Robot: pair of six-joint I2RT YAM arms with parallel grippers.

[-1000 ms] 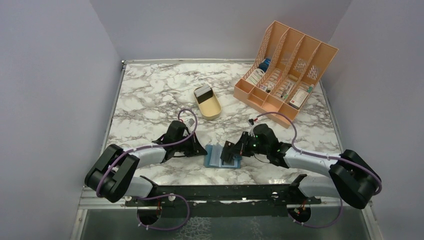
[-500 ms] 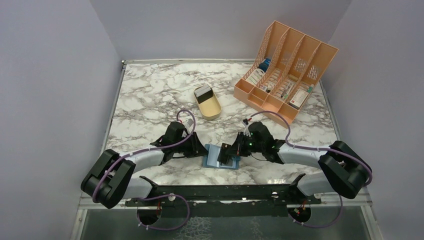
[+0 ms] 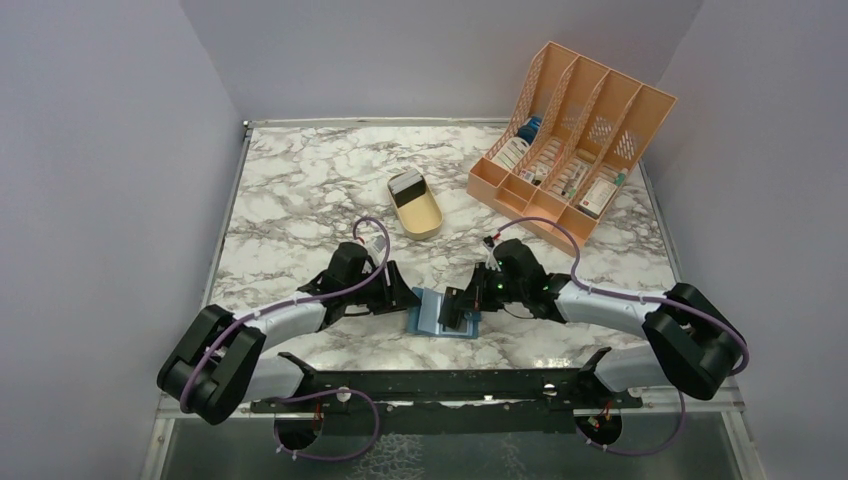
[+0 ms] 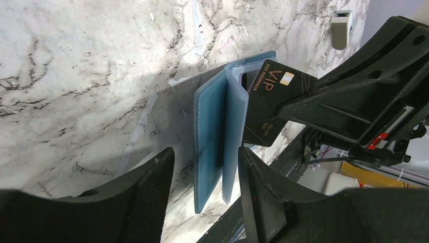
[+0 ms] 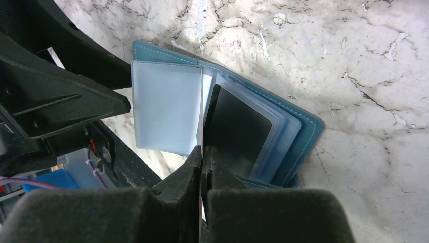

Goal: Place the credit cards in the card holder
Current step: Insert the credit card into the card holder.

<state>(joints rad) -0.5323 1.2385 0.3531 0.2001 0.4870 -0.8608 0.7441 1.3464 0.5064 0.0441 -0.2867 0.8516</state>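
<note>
**Left end effector** [image 4: 205, 164], released: its two fingers stand apart on either side of the blue card holder [image 4: 210, 131], which lies open on the marble surface [image 3: 300, 190] between them. Contact with the fingers cannot be told.

**Right end effector** [image 5: 202, 152], clenched on a black credit card [image 4: 268, 101] marked VIP. The card slants forward from its tips, leading edge among the holder's pale sleeves.

**Well beyond both end effectors:** a tan oval tray [image 3: 420, 213] and, farther right, an orange file rack [image 3: 610, 105].
</note>
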